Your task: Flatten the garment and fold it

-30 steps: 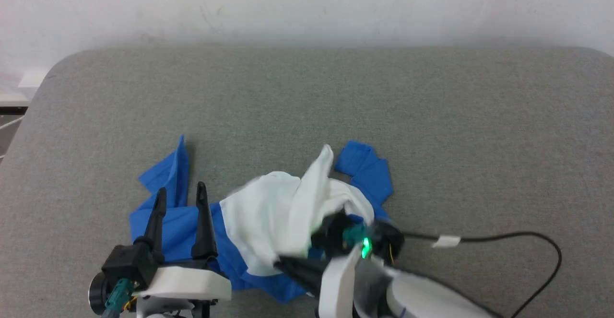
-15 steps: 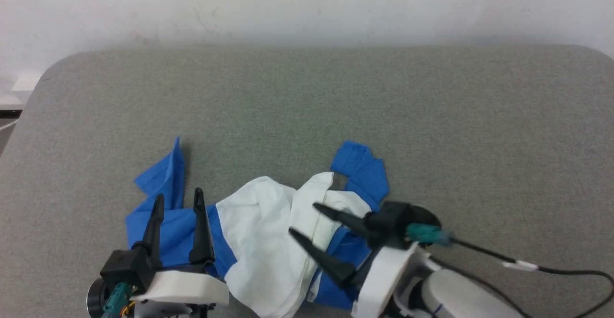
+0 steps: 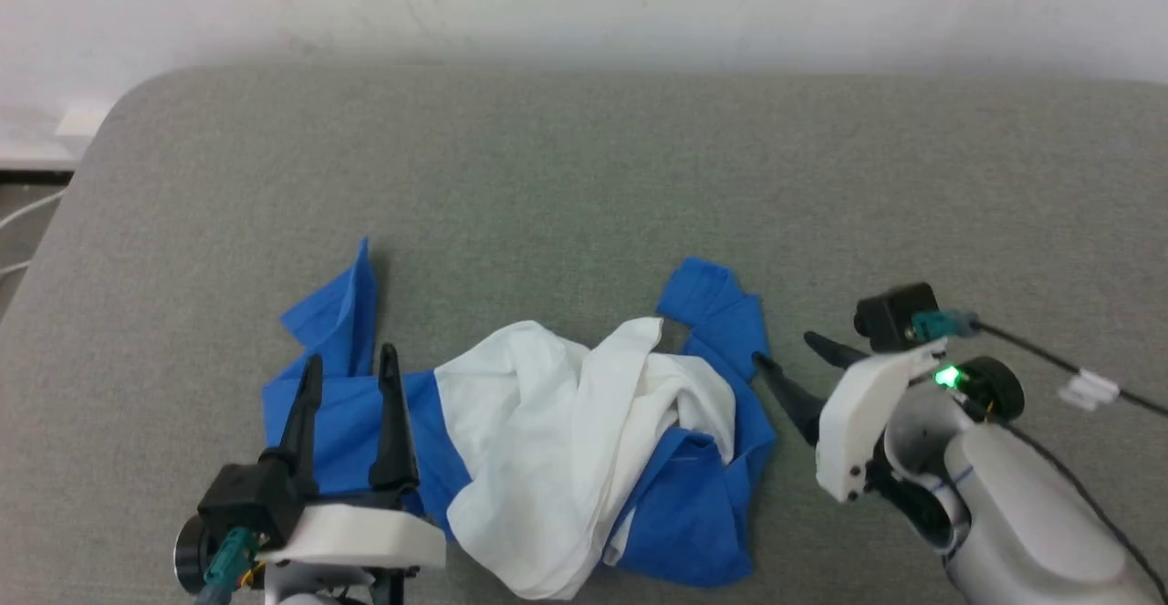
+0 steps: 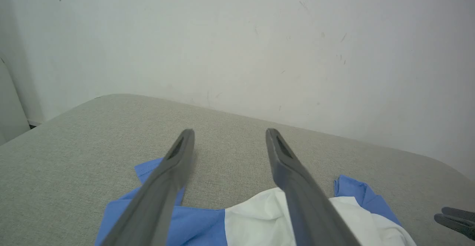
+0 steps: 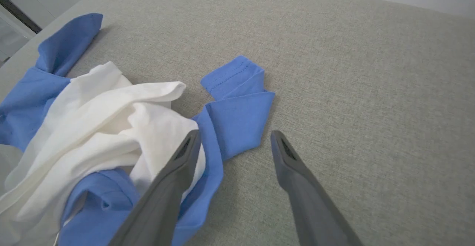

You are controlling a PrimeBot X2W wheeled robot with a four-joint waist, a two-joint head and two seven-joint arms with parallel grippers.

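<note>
Both claws open, each holding nothing.

The left claw [image 3: 350,356] sits at the lower left of the head view, its two dark fingers spread and pointing up that view from a white housing. The right claw [image 3: 783,348] stands at the lower right, fingers parted and aimed toward the robot's left, on a pale forearm angled in from the corner, a green light lit at its wrist.

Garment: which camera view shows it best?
Head view: nearly all of the garment shows, crumpled, white middle between blue sleeves. The right wrist view gives a close look, cropped at the left and bottom edges. The left wrist view catches a strip of it along the bottom edge.
</note>
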